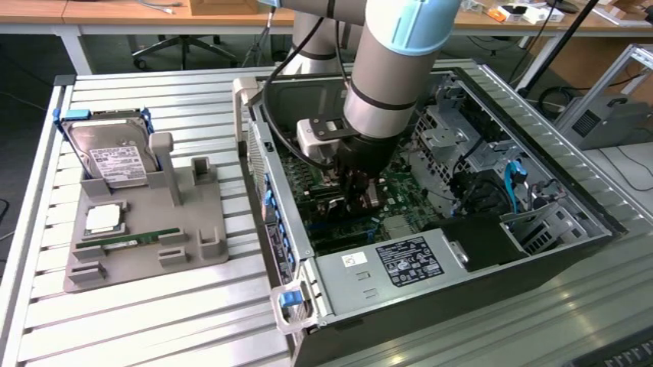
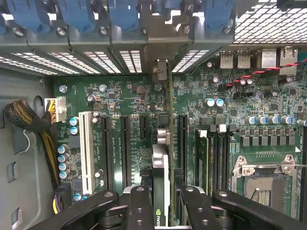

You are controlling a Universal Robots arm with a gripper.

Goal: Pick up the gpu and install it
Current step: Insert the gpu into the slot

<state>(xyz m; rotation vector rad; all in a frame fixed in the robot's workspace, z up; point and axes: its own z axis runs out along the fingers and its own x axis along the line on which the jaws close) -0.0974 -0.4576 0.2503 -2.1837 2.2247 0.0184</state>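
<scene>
In the exterior view the nearest thing is the slatted metal bench, its ribs running across under everything. On it, toward the exterior view's left, sits a grey holder tray with a silver hard drive standing in a slot, a small square chip lying flat and a slim green memory stick near the front. Just beside the tray lies an open computer case, side panel off, with a labelled power supply at its near end and the green motherboard deeper in.

The gripper is clamped on the gpu, its black fingers pressing either face of the card, seen edge-on in the wrist view. The card stands upright over the motherboard between the black expansion slots, its far end reaching toward the rear bracket openings. Whether its edge is seated in a slot cannot be told.

The arm comes down into the case and hides the middle of the board. Behind the bench stand wooden desks, cut off at the top, with a chair base below them.
</scene>
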